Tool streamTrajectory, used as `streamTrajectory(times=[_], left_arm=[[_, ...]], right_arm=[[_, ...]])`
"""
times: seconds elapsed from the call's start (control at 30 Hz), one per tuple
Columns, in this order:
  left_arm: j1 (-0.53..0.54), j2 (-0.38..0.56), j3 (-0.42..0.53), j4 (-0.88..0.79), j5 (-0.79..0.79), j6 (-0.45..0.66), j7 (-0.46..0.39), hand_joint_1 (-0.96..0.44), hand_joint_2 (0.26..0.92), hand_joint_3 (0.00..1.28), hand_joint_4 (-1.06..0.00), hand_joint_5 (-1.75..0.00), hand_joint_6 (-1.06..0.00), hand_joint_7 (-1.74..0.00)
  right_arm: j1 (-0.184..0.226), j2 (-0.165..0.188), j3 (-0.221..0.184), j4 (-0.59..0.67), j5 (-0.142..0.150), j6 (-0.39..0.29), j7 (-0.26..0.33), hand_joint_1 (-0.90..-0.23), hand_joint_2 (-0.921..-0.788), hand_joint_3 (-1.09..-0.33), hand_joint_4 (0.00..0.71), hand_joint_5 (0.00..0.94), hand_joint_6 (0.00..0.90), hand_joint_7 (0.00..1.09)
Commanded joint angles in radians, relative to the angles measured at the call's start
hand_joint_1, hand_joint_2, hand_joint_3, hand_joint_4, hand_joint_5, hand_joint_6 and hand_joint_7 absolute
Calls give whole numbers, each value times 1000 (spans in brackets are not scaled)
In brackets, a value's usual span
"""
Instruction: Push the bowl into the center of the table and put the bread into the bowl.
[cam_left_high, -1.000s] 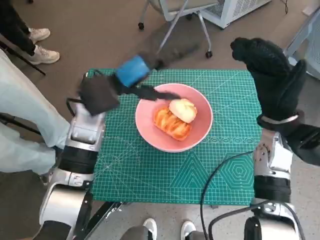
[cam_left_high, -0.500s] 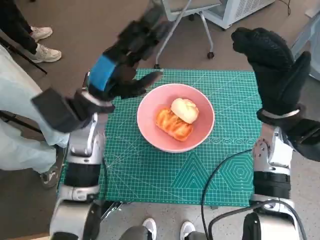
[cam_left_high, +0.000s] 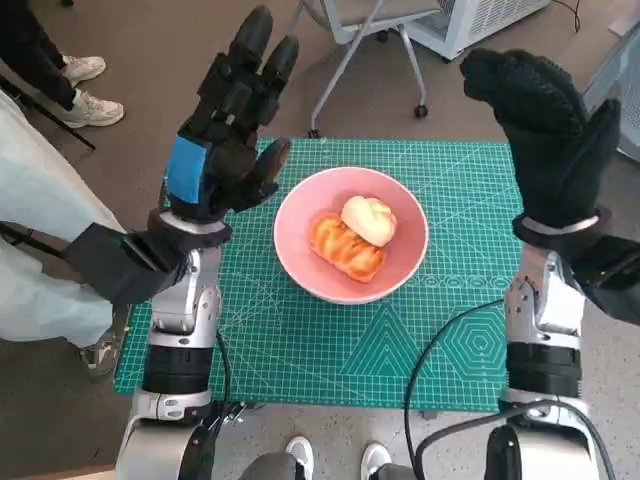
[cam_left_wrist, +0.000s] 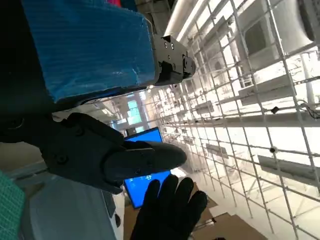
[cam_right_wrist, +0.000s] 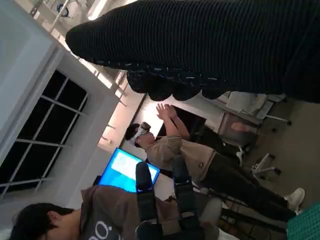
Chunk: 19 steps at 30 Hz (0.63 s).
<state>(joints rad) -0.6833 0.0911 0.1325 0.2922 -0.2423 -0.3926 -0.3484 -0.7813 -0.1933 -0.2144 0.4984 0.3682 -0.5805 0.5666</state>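
Your work looks done from here: the pink bowl (cam_left_high: 351, 235) sits near the middle of the green mat (cam_left_high: 300, 340), and both pieces of bread (cam_left_high: 345, 247) lie inside it, the pale roll (cam_left_high: 367, 219) leaning on the browner, striped pastry. So the step in hand is simply to clear away without undoing it.

Your left hand (cam_left_high: 225, 130) is raised above the mat's far left corner, fingers spread and pointing up, holding nothing; its thumb hangs just beside the bowl's rim in the head view, though how high above it you cannot tell. Your right hand (cam_left_high: 545, 125) in the knitted glove is lifted beside the table's right edge, fingers apart and empty, well clear of the bowl.

If you lower the arms, bring them down outside the mat, not across the bowl. The bowl looks smooth, hard and shallow with a rounded lip; on the mat it would likely slide at a light knock from the wrist or from the black cable (cam_left_high: 425, 370) trailing over the near right of the mat. Mind that cable as the right arm drops.

The bread looks soft and glazed, the pastry ridged and golden, the roll creamy and domed; neither is wedged, so a jolt could tip the roll off.
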Motion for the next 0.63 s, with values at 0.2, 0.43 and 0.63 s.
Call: streamTrajectory(times=[0.2, 0.43, 0.63], left_arm=[[3, 4, -9, 31, 17, -70, -5, -727, 921, 544, -173, -5, -184, -30], [3, 8, -4, 23, -37, -36, -44, -742, 921, 545, -162, 0, -174, -28], [3, 13, -4, 5, -79, 9, -79, -735, 921, 505, -135, 0, -165, -29]], right_arm=[[-9, 1, 7, -21, 4, 49, -10, -655, -921, -668, 187, 1, 163, 240], [-1, -1, 7, -46, -1, 77, -25, -654, -921, -655, 187, 1, 182, 237], [11, -2, 13, -74, -15, 97, -44, -662, -921, -633, 188, 1, 191, 230]])
